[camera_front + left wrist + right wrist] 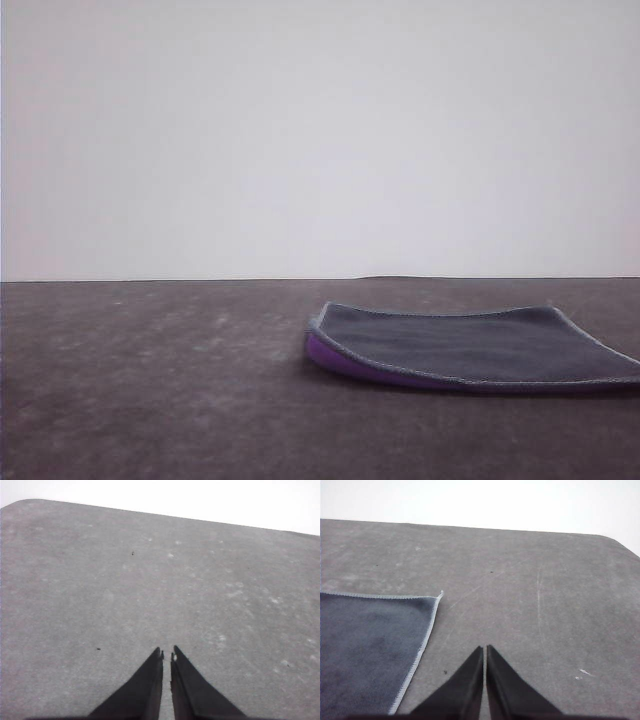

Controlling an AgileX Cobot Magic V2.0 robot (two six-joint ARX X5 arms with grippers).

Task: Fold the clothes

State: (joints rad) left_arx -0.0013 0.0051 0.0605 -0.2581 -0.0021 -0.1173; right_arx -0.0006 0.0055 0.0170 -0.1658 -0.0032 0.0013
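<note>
On the dark counter (150, 380), toward the robot's right side, lies the small cloth (470, 345). It looks folded over already: the dark grey side faces up, a strip of purple peeks out underneath at the near left edge, and the light grey hem runs around it. It lies almost flat, with the left edge puffed up a little. The right gripper (485, 652) hangs over bare counter just beside one corner of the cloth, not touching it. Its two black fingers (465, 685) are pressed together and hold nothing. The left gripper (167, 655) is over bare counter too. Its fingers (145, 685) are nearly together, with just a thin gap between them, and they hold nothing. My guess is that one fold is done and the arms are resting between steps, or the job is close to its end. If one more fold is wanted, the next move calls for the right fingers to open, slide to the near corner, pinch the hem and carry it across. No words, brands or labels can be read anywhere.
</note>
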